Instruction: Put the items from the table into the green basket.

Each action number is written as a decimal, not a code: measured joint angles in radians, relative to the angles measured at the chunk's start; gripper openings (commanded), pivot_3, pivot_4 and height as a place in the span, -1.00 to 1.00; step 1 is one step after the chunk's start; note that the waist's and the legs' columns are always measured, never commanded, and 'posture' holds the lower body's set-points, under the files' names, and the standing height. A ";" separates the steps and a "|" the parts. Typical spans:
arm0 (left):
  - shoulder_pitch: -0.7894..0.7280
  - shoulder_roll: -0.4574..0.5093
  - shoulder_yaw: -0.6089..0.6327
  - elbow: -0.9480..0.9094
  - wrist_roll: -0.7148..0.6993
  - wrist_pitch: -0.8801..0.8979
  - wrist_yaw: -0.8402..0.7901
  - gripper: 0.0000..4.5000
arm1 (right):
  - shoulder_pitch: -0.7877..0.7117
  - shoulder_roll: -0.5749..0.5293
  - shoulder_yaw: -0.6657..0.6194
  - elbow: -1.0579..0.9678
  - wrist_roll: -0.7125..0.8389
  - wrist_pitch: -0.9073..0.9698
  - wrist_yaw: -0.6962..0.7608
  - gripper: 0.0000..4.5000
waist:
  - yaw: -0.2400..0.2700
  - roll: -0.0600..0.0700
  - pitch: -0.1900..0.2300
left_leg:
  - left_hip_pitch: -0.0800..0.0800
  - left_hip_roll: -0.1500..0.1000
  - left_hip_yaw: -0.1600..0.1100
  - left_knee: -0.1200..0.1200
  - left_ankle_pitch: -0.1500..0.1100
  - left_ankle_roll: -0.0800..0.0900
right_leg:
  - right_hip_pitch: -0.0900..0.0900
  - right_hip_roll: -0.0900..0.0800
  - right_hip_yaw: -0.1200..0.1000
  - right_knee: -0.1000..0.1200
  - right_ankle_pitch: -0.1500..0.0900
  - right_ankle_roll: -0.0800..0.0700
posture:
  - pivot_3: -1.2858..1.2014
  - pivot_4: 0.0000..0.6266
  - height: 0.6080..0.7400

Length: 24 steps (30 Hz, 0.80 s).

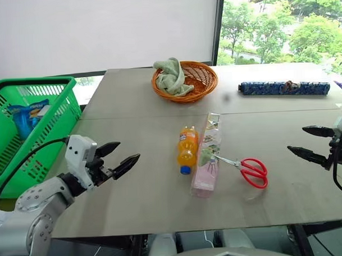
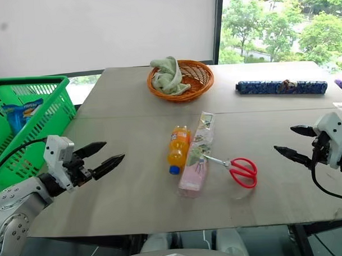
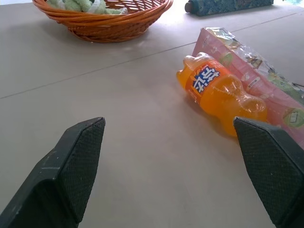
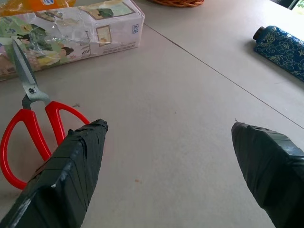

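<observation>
The orange soda bottle [image 1: 187, 149] lies mid-table [image 1: 134, 191] touching the pinkish box [image 1: 207, 156], with the red-handled scissors [image 1: 250, 170] against the box's other side. Both our left gripper [image 1: 120, 157] and right gripper [image 1: 307, 142] hover empty, fingers spread wide. We judge the left should take the bottle across its waist, nearest the green basket [image 1: 61, 115]

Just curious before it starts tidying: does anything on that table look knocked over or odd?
The orange soda bottle lies on its side against the long pinkish box, and the red-handled scissors rest their blades on that box. Nothing is spilled.
</observation>
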 measured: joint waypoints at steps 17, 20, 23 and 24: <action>-0.087 0.073 -0.156 -0.150 -0.089 0.002 -0.192 0.97 | -0.064 -0.044 0.146 -0.434 0.193 0.332 -0.059 1.00 | -0.029 0.002 0.002 | -0.001 0.001 -0.003 0.001 -0.002 0.000 | 0.001 0.001 -0.003 -0.001 0.000 0.000 | -0.08 -0.96 1.00; -0.044 0.132 -0.190 -0.201 -0.047 -0.039 -0.246 0.97 | -0.241 -0.040 0.342 -0.469 0.199 0.441 -0.078 1.00 | -0.036 0.002 0.003 | 0.000 0.001 -0.002 0.002 -0.002 0.000 | 0.001 -0.002 -0.004 -0.001 0.000 0.000 | -0.05 -0.95 1.00; -0.018 0.140 -0.204 -0.242 -0.035 -0.052 -0.251 0.97 | -0.364 0.018 0.487 -0.453 0.198 0.527 -0.097 1.00 | -0.028 0.000 0.004 | -0.001 0.001 -0.002 0.002 -0.002 0.000 | 0.001 -0.004 -0.004 -0.002 0.000 0.000 | -0.02 -0.95 1.00; -0.011 0.140 -0.202 -0.252 -0.036 -0.052 -0.247 0.97 | -0.392 0.027 0.519 -0.441 0.193 0.543 -0.100 1.00 | -0.025 0.000 0.005 | -0.002 0.001 -0.002 0.002 -0.002 0.000 | 0.000 -0.004 -0.004 -0.002 0.000 0.000 | -0.01 -0.94 1.00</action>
